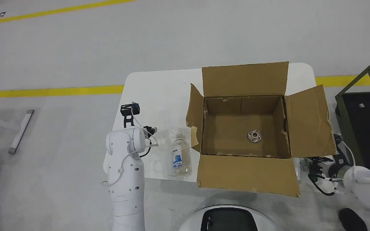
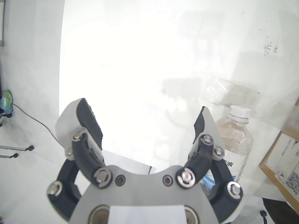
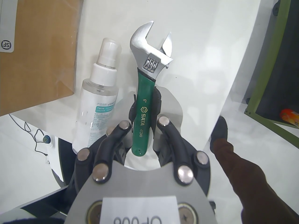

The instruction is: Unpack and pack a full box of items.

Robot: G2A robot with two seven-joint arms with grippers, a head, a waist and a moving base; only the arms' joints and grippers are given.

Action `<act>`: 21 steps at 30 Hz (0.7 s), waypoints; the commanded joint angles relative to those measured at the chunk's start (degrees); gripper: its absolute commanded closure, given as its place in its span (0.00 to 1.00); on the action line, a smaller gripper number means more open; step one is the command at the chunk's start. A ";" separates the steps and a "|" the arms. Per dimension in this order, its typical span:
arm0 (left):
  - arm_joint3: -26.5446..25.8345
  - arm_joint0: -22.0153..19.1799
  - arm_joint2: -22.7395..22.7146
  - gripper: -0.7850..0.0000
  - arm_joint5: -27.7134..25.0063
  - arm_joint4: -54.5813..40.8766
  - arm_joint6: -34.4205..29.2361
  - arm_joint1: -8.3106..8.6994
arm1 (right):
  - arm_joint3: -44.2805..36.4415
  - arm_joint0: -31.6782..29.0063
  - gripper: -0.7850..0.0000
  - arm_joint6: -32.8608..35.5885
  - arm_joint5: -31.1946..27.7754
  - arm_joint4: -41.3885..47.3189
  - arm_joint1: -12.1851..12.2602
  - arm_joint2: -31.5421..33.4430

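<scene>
Left gripper (image 2: 142,108) gapes wide, nothing between its jaws; water bottle (image 2: 236,141) lies just outside one finger; cardboard box (image 1: 248,170) stands open beyond it, a small metal fitting (image 1: 254,136) on its floor; right gripper (image 3: 146,108) clamps the wrench (image 3: 149,52) by its green handle, head pointing ahead of the jaws, spray bottle (image 3: 98,103) just beside. Likely a set-down: lower flat, clear of the spray bottle; release only once the table bears it.
</scene>
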 commanded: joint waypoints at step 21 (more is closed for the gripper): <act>0.00 0.00 0.00 0.00 0.00 0.00 0.00 0.00 | -4.87 5.33 1.00 -4.32 9.03 8.04 1.69 15.73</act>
